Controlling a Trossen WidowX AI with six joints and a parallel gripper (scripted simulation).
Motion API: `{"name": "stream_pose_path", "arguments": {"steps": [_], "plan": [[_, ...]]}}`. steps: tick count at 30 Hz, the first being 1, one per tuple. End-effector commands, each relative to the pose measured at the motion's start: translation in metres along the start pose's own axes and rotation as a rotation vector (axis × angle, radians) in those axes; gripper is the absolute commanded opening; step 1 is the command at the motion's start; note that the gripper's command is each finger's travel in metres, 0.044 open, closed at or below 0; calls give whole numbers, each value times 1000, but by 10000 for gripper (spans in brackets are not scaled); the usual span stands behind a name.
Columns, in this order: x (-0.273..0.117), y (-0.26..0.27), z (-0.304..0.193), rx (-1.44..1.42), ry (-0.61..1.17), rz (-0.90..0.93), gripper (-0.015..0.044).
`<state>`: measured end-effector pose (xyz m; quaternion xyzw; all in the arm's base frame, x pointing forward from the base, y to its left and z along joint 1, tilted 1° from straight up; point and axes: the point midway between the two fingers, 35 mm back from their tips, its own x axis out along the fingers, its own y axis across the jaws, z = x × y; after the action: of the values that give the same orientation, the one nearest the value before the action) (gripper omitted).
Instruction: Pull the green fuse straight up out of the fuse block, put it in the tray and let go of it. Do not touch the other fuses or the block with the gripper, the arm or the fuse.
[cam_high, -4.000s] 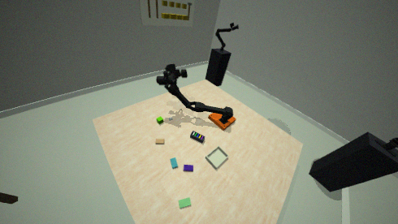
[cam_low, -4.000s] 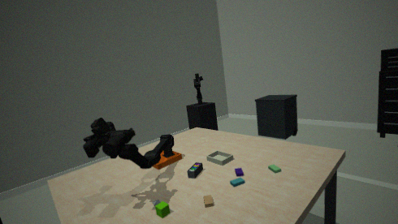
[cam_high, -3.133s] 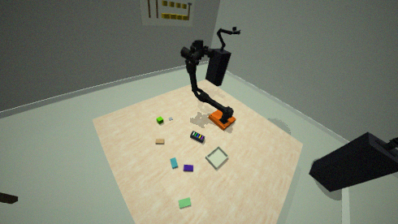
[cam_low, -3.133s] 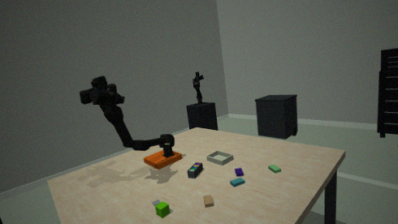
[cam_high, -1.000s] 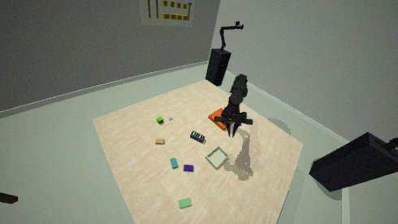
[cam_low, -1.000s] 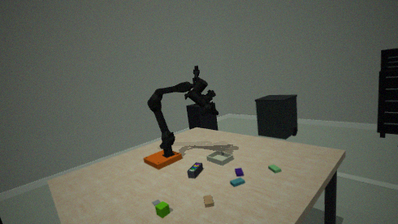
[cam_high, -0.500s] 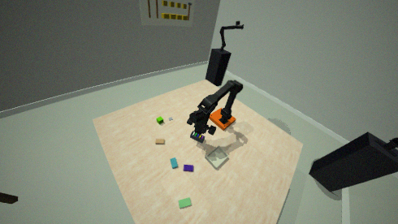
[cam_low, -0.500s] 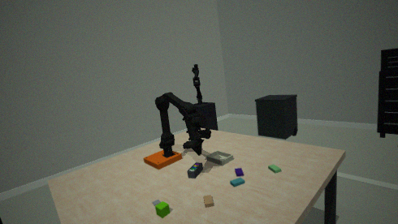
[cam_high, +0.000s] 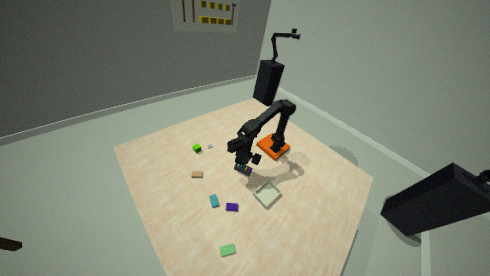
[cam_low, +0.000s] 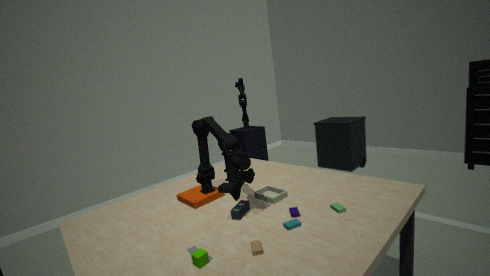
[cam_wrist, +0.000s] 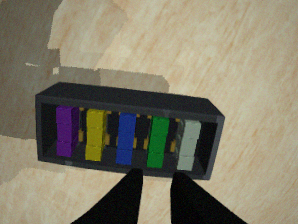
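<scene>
Sitting upright in its slot: green fuse (cam_wrist: 157, 141), fourth from the left in the fuse block (cam_wrist: 127, 95), between the blue fuse (cam_wrist: 125, 139) and the white fuse (cam_wrist: 189, 143), with the yellow fuse (cam_wrist: 95, 135) and purple fuse (cam_wrist: 64, 131) further left. Likely handling as a small, stiff, light plastic piece with smooth sides, probably seated snugly, so needing a firm pinch and a straight vertical pull. Best taken by the exposed top, across the two faces looking toward the blue and white fuses, since the block's long walls are crowding close at either end. Hovering just above the block's near edge, roughly in line with the green fuse: the tool (cam_wrist: 154, 179), fingers narrow, nearly together, gripping nothing. Needing to spread before descending. Lying on the surface (cam_high: 310, 220) near the block, to the right in the top view: the tray (cam_high: 266, 194). Scattered further off: a lime cube (cam_high: 196, 148), tan, teal and violet blocks, all well apart.
</scene>
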<state>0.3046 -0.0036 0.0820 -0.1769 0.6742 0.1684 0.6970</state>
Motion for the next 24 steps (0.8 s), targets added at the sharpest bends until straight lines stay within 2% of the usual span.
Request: {"name": "stream_pose_path", "arguments": {"steps": [1, 24], "plan": [[6, -1, -1, -3, 10, -1, 63], [28, -2, 0, -3, 10, -1, 63]]}}
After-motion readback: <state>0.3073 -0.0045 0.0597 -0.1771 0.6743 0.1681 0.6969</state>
